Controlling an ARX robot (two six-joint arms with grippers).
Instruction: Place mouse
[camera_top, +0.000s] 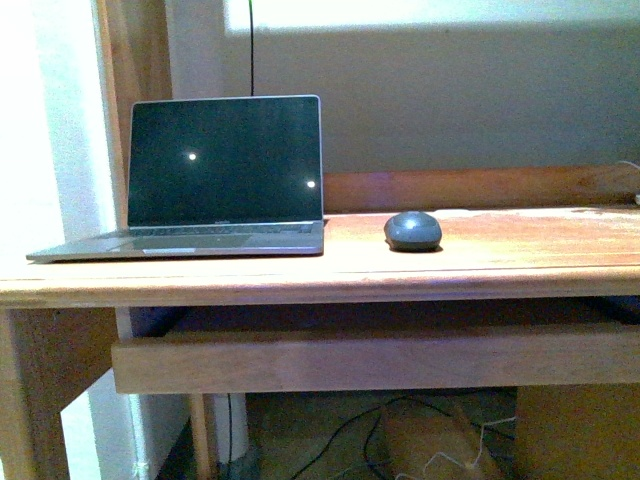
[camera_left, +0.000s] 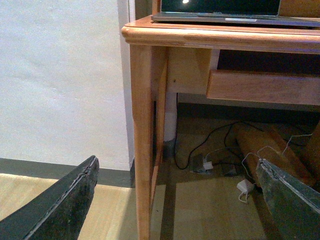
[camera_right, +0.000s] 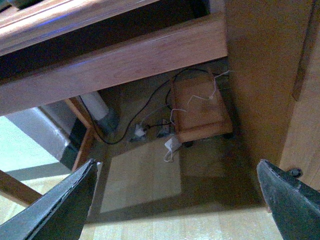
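Already the mouse (camera_top: 412, 230) sits on the desk (camera_top: 500, 255); both our grippers (spread, empty, hanging low) risk clipping its edge when rising.

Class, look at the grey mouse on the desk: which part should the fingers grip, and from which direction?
Grip the mouse across its two long sides, coming down from above. It lies flat on the desk with a domed top, and the space around it is free; the laptop sits apart.

Dark, rough-edged tapering fingers (camera_left: 60, 205) on left hand (camera_left: 175, 200) and right hand (camera_right: 175, 200).
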